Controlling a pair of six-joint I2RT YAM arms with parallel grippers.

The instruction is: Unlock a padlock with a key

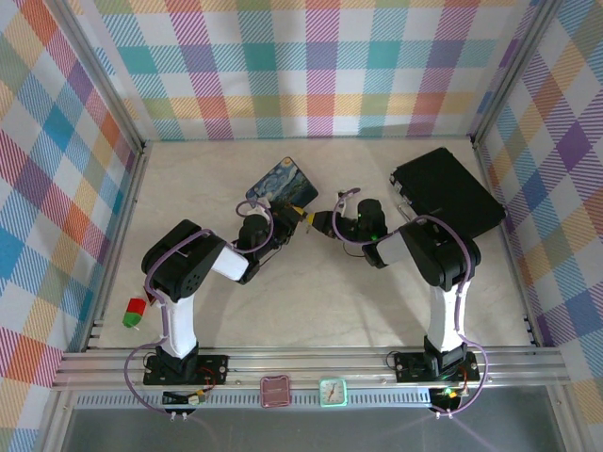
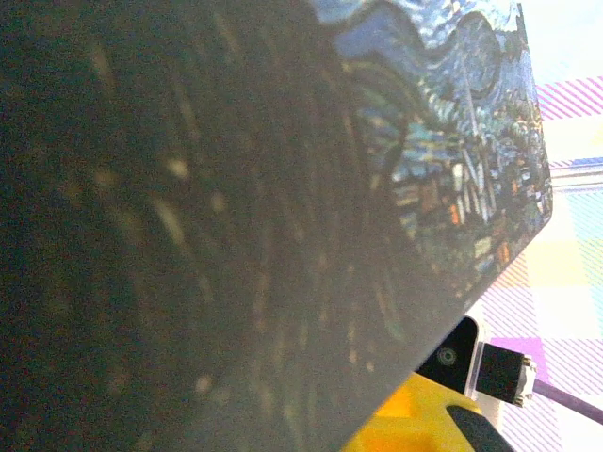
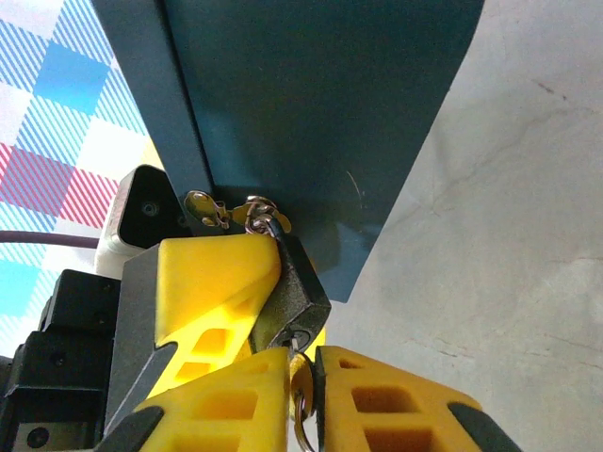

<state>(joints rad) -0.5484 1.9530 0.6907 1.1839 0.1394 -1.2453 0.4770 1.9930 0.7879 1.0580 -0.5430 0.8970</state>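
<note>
Right wrist view: the blue-and-yellow painted tin box [image 3: 311,104] occupies the upper frame. The left gripper [image 1: 294,213] is closed, with one yellow finger pressed against the small dark square padlock [image 3: 300,297] at frame centre, apparently clamping it. The right gripper [image 3: 303,391], bottom centre, pinches the thin metal key [image 3: 301,414], whose blade meets the keyhole; depth cannot be told. Step in hand: key insertion. Next move: seat the key fully along the keyhole axis, then rotate the wrist while the padlock is held steady.
</note>
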